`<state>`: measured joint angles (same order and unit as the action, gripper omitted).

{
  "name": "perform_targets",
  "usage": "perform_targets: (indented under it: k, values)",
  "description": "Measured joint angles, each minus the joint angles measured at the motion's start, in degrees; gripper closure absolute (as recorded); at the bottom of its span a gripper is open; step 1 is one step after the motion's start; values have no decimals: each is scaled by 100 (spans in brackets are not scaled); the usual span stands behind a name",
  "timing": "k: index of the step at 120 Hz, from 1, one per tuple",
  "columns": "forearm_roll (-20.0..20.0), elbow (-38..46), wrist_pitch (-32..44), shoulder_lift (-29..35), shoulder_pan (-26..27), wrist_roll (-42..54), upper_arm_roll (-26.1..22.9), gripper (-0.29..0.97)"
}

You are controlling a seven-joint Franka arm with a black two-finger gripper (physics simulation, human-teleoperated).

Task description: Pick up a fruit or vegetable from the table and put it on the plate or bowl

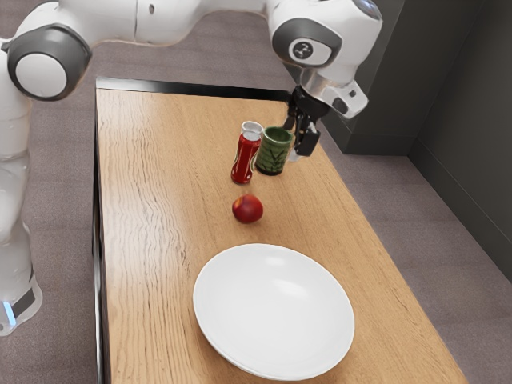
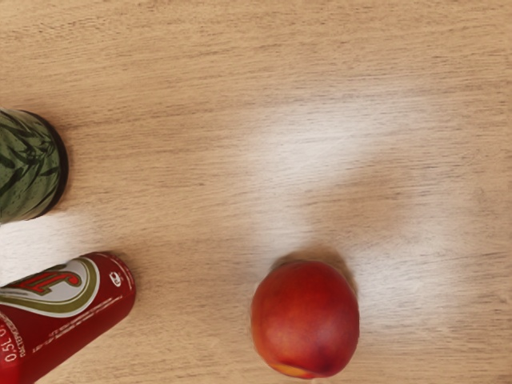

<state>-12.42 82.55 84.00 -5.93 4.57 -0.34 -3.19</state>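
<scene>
A light oak-grained wooden counter (image 1: 152,200) with a dark rear edge stands on grey-brown carpeted floor (image 1: 448,232); dark grey walls (image 1: 464,96) close the corner behind it.

Red bottle (image 1: 246,160) upright just beside green cup (image 1: 274,152), both on wooden table (image 1: 152,232).

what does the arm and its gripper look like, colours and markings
The arm is glossy white with rounded, bulbous links. Its joints carry dark grey caps: the elbow cap has a white disc in the middle, and the wrist cap has a small white mark. A pale flange leads to the gripper, which is black and angular. Low on the base glows a thin blue light strip.
</scene>
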Motion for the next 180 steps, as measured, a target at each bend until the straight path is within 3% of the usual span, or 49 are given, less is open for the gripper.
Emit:
perform_targets:
  k: [56,85,103,116,151,180]
  values:
    - [28,48,459,-13,-116,-47,75,0]
    - [840,1478,904,652,-255,-213,772,0]
    - [1299,2283,1555,788,-745,-569,812,0]
    - [1463,2277,1949,783,-885,-782,627,0]
    - [1962,2456,2318,797,265,-1161,563,0]
    - [1258,2595,2251,823,175,-1320,469,0]
